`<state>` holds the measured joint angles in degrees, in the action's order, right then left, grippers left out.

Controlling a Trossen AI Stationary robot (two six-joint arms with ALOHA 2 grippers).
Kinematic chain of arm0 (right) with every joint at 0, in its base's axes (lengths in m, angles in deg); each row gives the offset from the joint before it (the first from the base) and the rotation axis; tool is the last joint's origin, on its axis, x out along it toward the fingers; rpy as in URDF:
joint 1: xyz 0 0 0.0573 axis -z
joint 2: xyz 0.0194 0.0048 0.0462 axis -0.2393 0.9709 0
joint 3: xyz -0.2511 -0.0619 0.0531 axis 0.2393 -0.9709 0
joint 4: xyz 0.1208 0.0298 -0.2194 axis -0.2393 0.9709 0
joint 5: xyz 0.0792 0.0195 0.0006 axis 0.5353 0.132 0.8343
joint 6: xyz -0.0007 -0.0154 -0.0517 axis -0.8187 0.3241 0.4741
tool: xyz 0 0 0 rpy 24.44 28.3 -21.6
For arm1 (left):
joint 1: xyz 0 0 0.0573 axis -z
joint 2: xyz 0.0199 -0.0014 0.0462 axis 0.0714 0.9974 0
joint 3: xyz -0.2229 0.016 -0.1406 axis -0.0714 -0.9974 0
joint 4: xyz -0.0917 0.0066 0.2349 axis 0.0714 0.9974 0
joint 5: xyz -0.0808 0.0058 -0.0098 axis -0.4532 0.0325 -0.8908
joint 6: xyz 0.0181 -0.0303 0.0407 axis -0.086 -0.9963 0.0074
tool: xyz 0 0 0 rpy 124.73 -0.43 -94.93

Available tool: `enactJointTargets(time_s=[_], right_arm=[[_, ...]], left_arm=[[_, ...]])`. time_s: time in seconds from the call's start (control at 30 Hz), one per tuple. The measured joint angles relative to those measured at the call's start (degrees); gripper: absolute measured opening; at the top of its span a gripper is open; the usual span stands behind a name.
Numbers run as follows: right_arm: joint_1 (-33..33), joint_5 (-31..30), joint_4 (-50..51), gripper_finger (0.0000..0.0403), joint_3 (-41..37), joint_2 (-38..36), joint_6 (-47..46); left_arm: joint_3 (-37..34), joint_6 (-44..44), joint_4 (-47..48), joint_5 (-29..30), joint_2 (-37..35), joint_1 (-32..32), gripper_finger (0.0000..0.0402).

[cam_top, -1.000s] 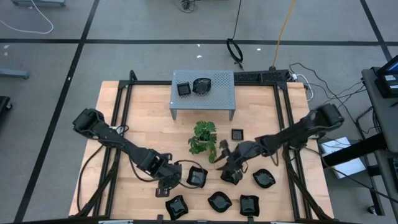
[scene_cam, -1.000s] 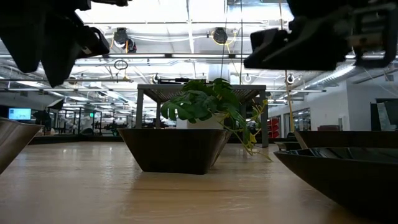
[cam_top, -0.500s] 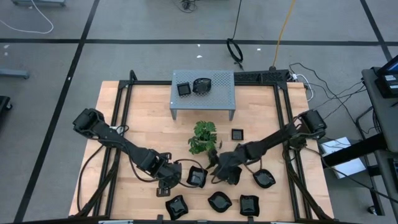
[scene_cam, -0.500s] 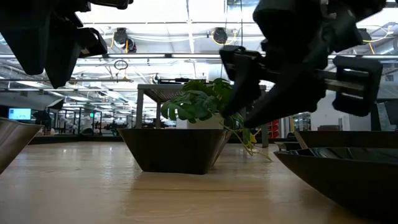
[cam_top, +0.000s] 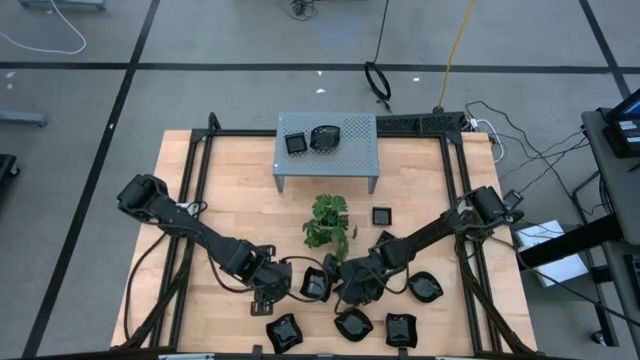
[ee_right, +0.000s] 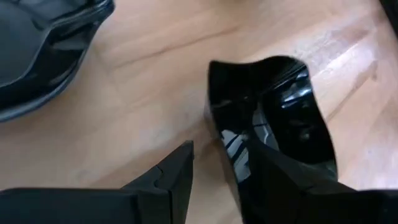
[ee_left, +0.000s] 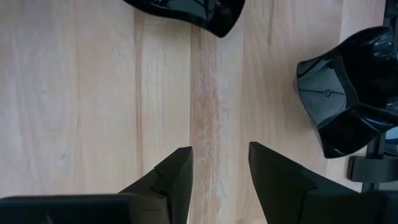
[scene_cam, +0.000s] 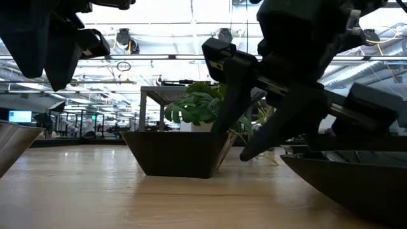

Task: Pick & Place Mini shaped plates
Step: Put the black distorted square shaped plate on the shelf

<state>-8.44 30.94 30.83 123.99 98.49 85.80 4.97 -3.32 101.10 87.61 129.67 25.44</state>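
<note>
Several glossy black mini shaped plates lie flat on the wooden table near its front edge. One square, wavy-edged plate (cam_top: 316, 285) sits between my two grippers. My right gripper (cam_top: 340, 288) is open and slants down at it from the table's right. One finger (ee_right: 180, 165) stands outside the plate's near wall (ee_right: 224, 124) and the other over its inside. My left gripper (ee_left: 221, 162) hangs open over bare wood just left of that plate (ee_left: 336, 99), pointing down. My right gripper straddles the wavy-edged plate's wall with open fingers. The dark finger blends into the dark plate, so I cannot tell whether it touches. The plate rests flat on the table.
More plates lie at the front (cam_top: 284, 332), (cam_top: 352, 323), (cam_top: 400, 328), at the right (cam_top: 424, 287) and mid-table (cam_top: 381, 215). A green plant (cam_top: 326, 220) stands at the centre. Behind it a grey perforated shelf (cam_top: 350, 150) carries two plates (cam_top: 296, 143), (cam_top: 325, 137).
My right gripper has swung toward the table's left and come down, rolling as it went. It has gone from above the neighbouring plate to the wavy-edged plate beside my left gripper. Its arm now covers a plate it hung over before.
</note>
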Motion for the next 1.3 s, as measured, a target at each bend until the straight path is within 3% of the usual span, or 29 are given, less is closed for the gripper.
enactJointTargets(time_s=[0.17,0.43,0.67,1.0,1.17,1.3], right_arm=[[0.0,0.0,-0.8,0.0114,0.2,0.6,0.0],[0.0,-0.1,-1.6,0.0009,0.2,0.5,0.0],[0.0,-0.2,-0.1,0.0002,0.2,-1.4,-3.8],[1.0,-1.0,12.2,0.0001,0.2,-17.7,-14.6],[3.4,-10.1,19.9,0.0001,0.2,-28.3,-15.0],[9.0,-17.2,22.4,0.0,0.2,-34.7,-13.7]], left_arm=[[0.0,-0.1,0.4,0.0,0.0,0.0,0.0159],[0.0,2.0,0.7,0.0,0.0,0.0,0.0159],[0.0,2.8,0.6,0.6,0.0,0.0,0.0159],[0.0,2.6,-1.8,3.9,0.0,-0.7,0.0159],[0.0,7.0,-5.8,4.5,0.0,-0.9,0.0159],[0.0,8.4,-9.9,4.6,0.0,-1.2,0.0159]])
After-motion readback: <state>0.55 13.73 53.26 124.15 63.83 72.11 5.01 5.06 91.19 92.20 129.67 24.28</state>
